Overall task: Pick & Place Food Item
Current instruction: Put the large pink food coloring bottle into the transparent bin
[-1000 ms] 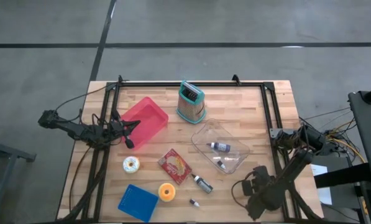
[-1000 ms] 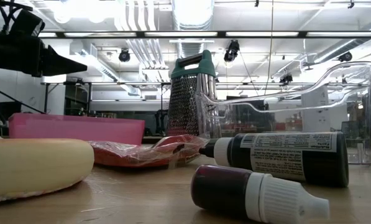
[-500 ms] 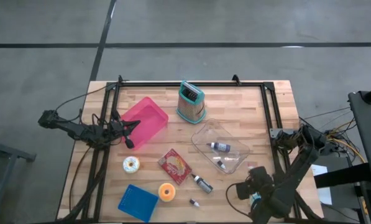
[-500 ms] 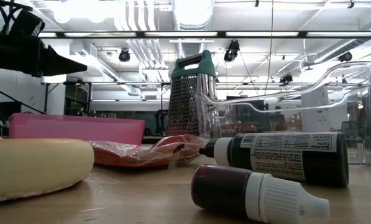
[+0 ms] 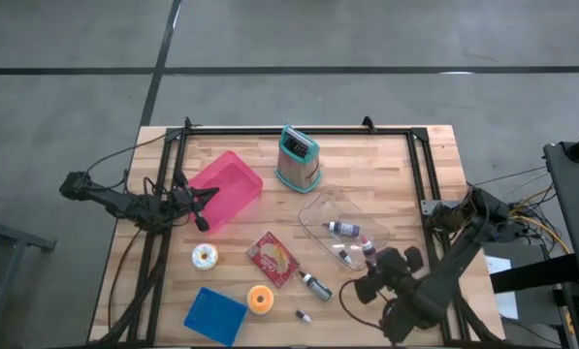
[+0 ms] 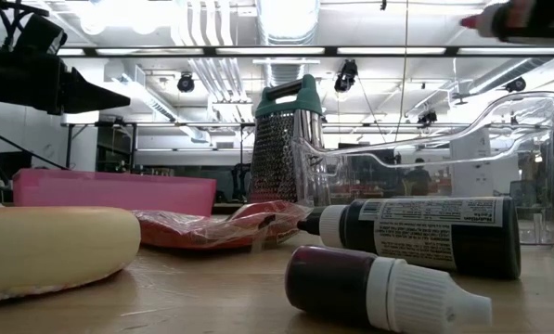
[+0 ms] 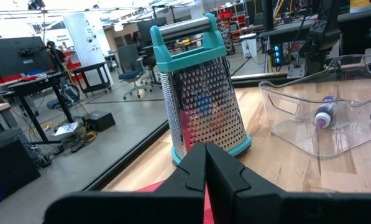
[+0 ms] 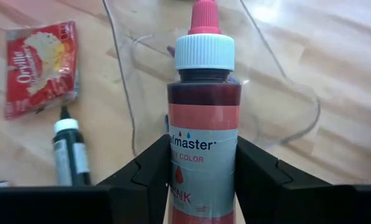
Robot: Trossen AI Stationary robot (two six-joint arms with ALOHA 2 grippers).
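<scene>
My right gripper (image 5: 374, 267) hovers by the near edge of the clear plastic container (image 5: 345, 225), shut on a pink food-colouring bottle (image 8: 204, 124) with a white cap and pink tip. That tip also shows in the low view (image 6: 485, 19), high above the table. Two small bottles (image 5: 345, 230) lie inside the container. A red popcorn packet (image 5: 273, 257), a donut (image 5: 205, 256) and an orange ring (image 5: 260, 300) lie on the wood. My left gripper (image 5: 204, 222) stays shut beside the pink bin (image 5: 227, 189). My right gripper pinches the bottle's labelled body (image 8: 204, 163), below the white cap, between its two fingers (image 8: 149, 177). The bottle lies along the fingers, its cap end sticking out past the fingertips. It is lifted clear of the table, with its tip toward the clear container.
A teal-handled metal grater (image 5: 298, 160) stands behind the container. A dark green bottle (image 5: 315, 285) and a tiny bottle (image 5: 303, 316) lie near the front, with a blue block (image 5: 214, 315) at the front left. Black rails (image 5: 420, 174) frame the table.
My right gripper has risen and gone from near the table's front right corner toward the far edge and left, up to the clear container. It has turned as it went, carrying the pink bottle along; the bottle's tip now shows high in the low view.
</scene>
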